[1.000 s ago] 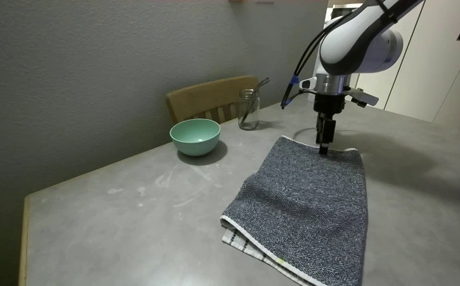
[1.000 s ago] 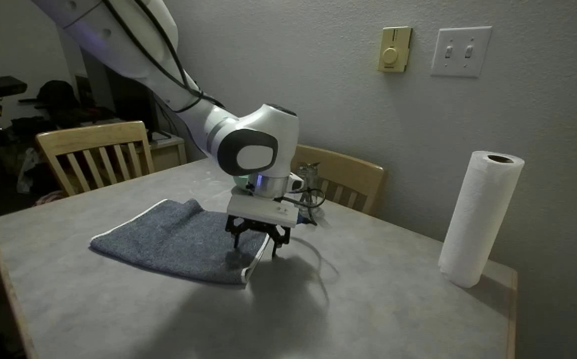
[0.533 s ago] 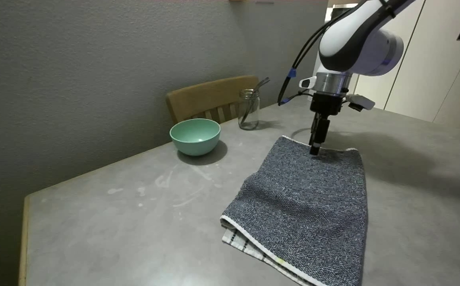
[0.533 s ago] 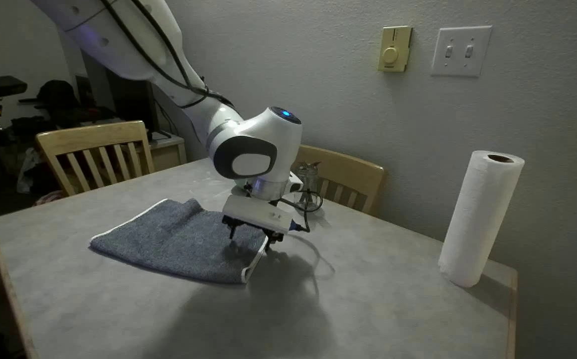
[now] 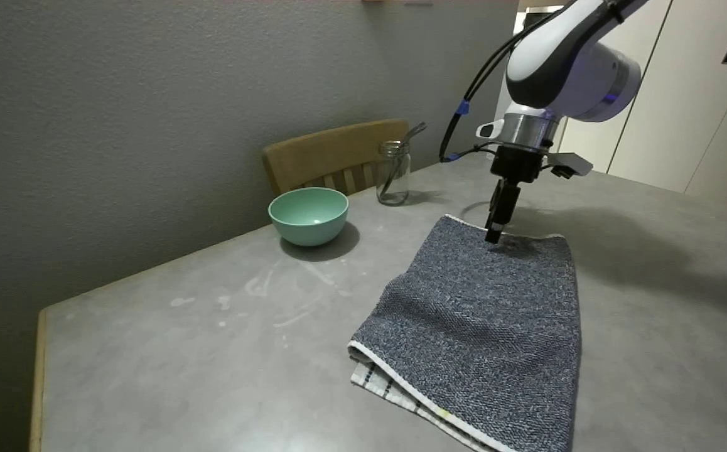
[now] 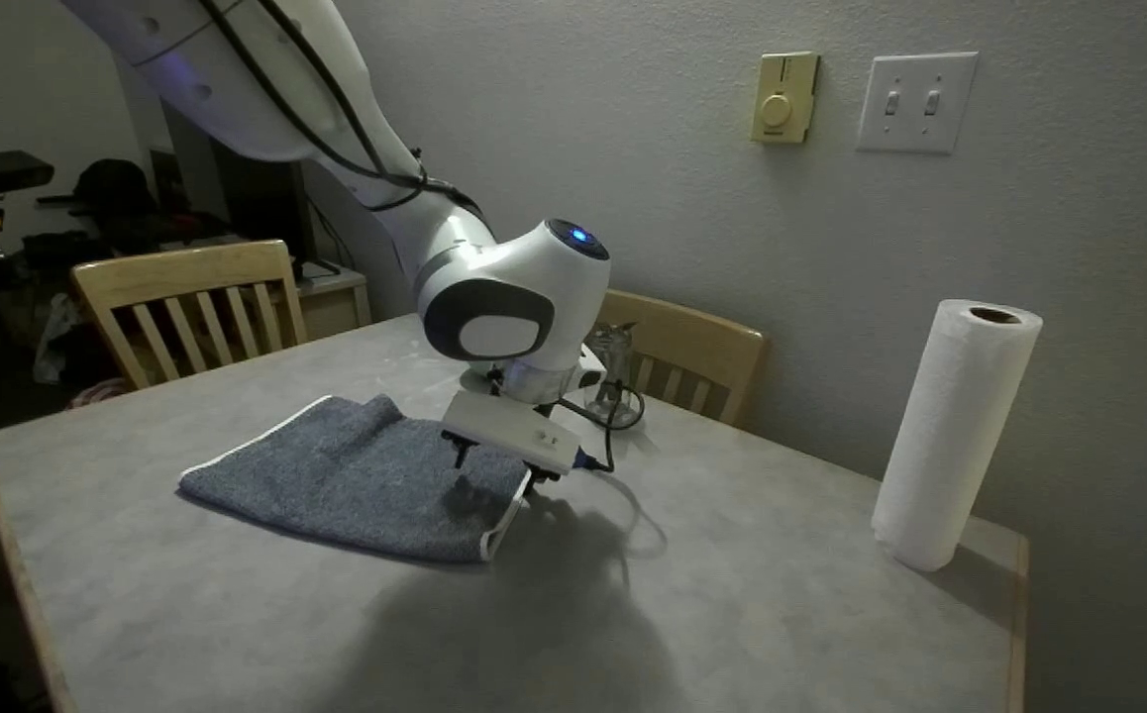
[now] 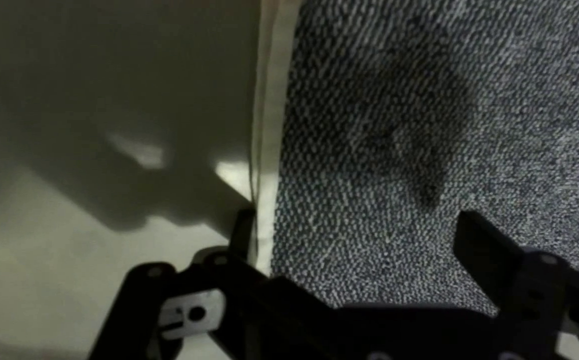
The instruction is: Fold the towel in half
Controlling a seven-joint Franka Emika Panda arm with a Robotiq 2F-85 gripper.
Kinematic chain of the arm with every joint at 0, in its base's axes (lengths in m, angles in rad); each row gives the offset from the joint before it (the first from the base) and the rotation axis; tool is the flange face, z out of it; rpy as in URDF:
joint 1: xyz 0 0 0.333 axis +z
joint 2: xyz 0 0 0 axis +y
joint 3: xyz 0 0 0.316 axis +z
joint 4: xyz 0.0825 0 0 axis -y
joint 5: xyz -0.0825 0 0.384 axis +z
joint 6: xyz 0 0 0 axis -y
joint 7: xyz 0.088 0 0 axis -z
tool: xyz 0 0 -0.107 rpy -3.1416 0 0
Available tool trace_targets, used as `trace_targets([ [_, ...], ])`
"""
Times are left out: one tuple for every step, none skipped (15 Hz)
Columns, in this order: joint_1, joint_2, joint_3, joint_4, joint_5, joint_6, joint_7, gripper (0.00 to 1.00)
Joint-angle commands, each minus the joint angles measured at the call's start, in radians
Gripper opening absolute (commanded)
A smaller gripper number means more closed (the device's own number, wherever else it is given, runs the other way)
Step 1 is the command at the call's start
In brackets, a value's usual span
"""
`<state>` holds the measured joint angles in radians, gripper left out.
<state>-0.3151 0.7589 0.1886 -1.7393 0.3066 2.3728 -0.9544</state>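
The dark grey speckled towel point(image 5: 483, 333) lies on the table, with a pale edge at its far end and a low ridge across it. Its near end shows two layers, with a white striped band point(image 5: 395, 392) peeking out below. In an exterior view the towel point(image 6: 356, 485) lies left of my gripper point(image 6: 497, 475). My gripper point(image 5: 495, 235) is tilted at the towel's far end. In the wrist view my gripper point(image 7: 357, 217) is open and empty. One finger is at the towel's pale edge, the other over the cloth point(image 7: 369, 165). Contact cannot be told.
A green bowl point(image 5: 309, 216) and a glass jar point(image 5: 393, 172) with utensils stand toward the wall side. A paper towel roll point(image 6: 960, 436) stands near a table corner. Wooden chairs point(image 6: 187, 307) stand around the table.
My gripper has tilted and shifted slightly toward the towel, its fingers now angled against the far edge. It stays open. The towel has not visibly moved.
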Motion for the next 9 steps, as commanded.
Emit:
trace_targets([
  [-0.004, 0.025, -0.005, -0.020, 0.011, 0.021, -0.013, 1.00],
  [-0.003, 0.029, -0.004, -0.019, 0.012, 0.021, -0.012, 0.91],
  [-0.002, 0.031, -0.006, -0.018, 0.010, 0.021, -0.011, 0.79],
  [-0.002, 0.031, -0.007, -0.015, 0.010, 0.021, -0.012, 0.68],
  [-0.001, 0.031, -0.009, -0.012, 0.009, 0.023, -0.012, 0.60],
  [0.000, 0.031, -0.010, -0.010, 0.007, 0.025, -0.012, 0.54],
  [0.000, 0.030, -0.011, -0.008, 0.007, 0.031, -0.013, 0.45],
  [-0.002, 0.030, -0.009, -0.007, 0.009, 0.037, -0.016, 0.39],
  [-0.003, 0.030, -0.008, -0.007, 0.010, 0.042, -0.016, 0.32],
])
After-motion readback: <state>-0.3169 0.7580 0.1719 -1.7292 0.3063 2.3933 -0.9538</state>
